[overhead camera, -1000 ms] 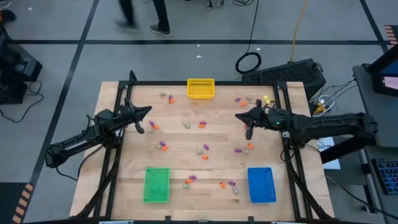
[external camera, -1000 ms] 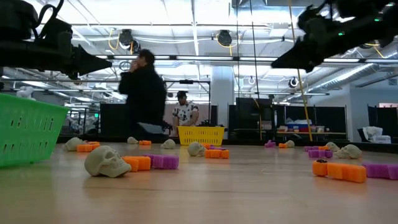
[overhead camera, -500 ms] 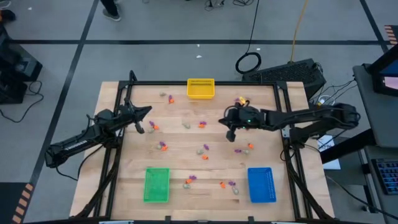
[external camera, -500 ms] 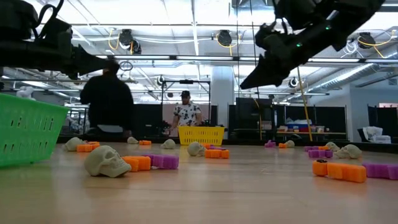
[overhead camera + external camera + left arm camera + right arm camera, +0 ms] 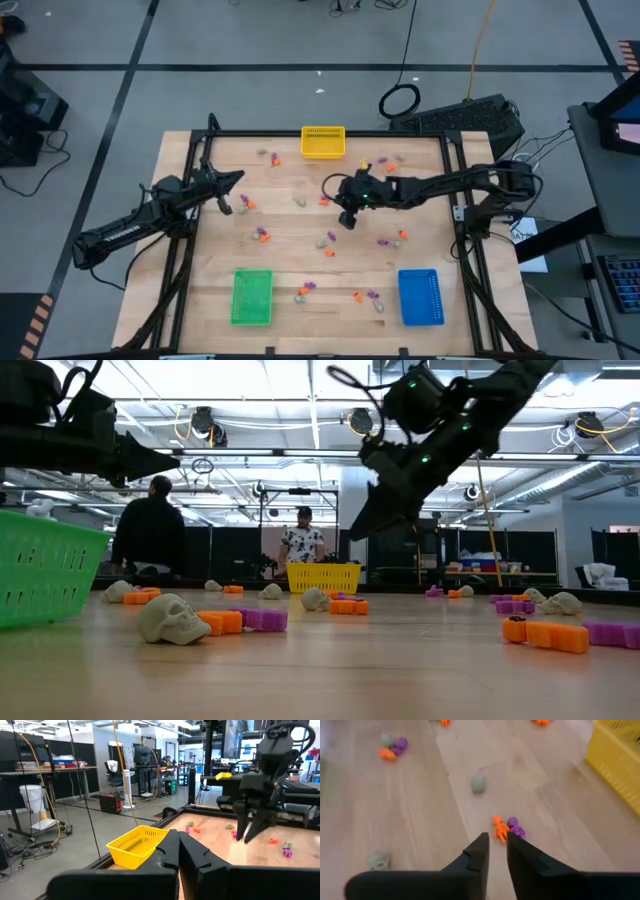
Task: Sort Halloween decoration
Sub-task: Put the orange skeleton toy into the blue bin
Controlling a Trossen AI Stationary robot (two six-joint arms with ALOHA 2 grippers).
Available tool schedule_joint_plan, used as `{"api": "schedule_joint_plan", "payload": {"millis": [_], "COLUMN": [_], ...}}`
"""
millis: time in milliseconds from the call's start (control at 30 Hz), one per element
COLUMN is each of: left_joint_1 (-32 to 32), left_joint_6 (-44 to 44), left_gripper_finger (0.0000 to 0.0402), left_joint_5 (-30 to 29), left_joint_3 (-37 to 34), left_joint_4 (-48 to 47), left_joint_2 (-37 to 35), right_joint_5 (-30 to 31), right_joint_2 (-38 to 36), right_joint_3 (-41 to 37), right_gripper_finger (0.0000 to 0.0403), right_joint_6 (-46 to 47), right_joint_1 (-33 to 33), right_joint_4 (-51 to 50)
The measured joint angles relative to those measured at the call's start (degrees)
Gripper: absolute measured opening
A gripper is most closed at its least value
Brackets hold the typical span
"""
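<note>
Two arms over a table strewn with small trinkets, your right one out near the middle.

Your right gripper [image 5: 345, 220] hangs above the wood with its fingers [image 5: 479, 851] a narrow gap apart and nothing between them; an orange trinket [image 5: 498, 828] and a purple trinket [image 5: 516, 829] lie touching each other just ahead of its tips, a pale skull [image 5: 478, 783] farther on. Your left gripper [image 5: 226, 207] waits near the left rail, fingers pressed together, empty. The yellow bin [image 5: 322, 142] sits against the far edge, the green bin [image 5: 251, 297] and blue bin [image 5: 419, 297] near the close edge, with two clusters of trinkets between them. The trinkets are scattered across the table [image 5: 290, 250], mostly through the centre and toward the far right corner.
</note>
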Motion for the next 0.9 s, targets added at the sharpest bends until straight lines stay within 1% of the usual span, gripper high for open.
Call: {"api": "schedule_joint_plan", "payload": {"millis": [100,233,333,433,500,633,700,900], "left_joint_1": [0.0,0.0,0.0,0.0,0.0,0.0,0.0,0.0], "left_joint_6": [0.0,0.0,0.0,0.0,0.0,0.0,0.0,0.0], "left_gripper_finger": [0.0,0.0,0.0,0.0,0.0,0.0,0.0,0.0], "left_joint_5": [0.0,0.0,0.0,0.0,0.0,0.0,0.0,0.0], "left_joint_3": [0.0,0.0,0.0,0.0,0.0,0.0,0.0,0.0], "left_joint_4": [0.0,0.0,0.0,0.0,0.0,0.0,0.0,0.0], "left_joint_2": [0.0,0.0,0.0,0.0,0.0,0.0,0.0,0.0], "right_joint_5": [-2.4,-2.8,-2.8,-2.8,-3.1,-8.4,-10.1,-10.3], "right_joint_2": [3.5,7.8,10.5,12.5,13.7,15.7,16.7,19.8], "right_joint_3": [3.4,8.0,11.2,13.1,13.9,14.8,15.1,16.1], "right_gripper_finger": [0.0084,0.0105,0.0112,0.0114,0.0114,0.0114,0.0114,0.0114], "right_joint_6": [-1.6,-5.2,-7.5,-9.7,-11.3,-13.7,-14.4,-16.3], "right_joint_1": [-0.1,-0.3,-1.1,-2.6,-3.5,-5.1,-5.5,-5.7], "right_joint_4": [-2.7,-6.7,-10.8,-12.8,-12.6,-11.8,-11.7,-10.6]}}
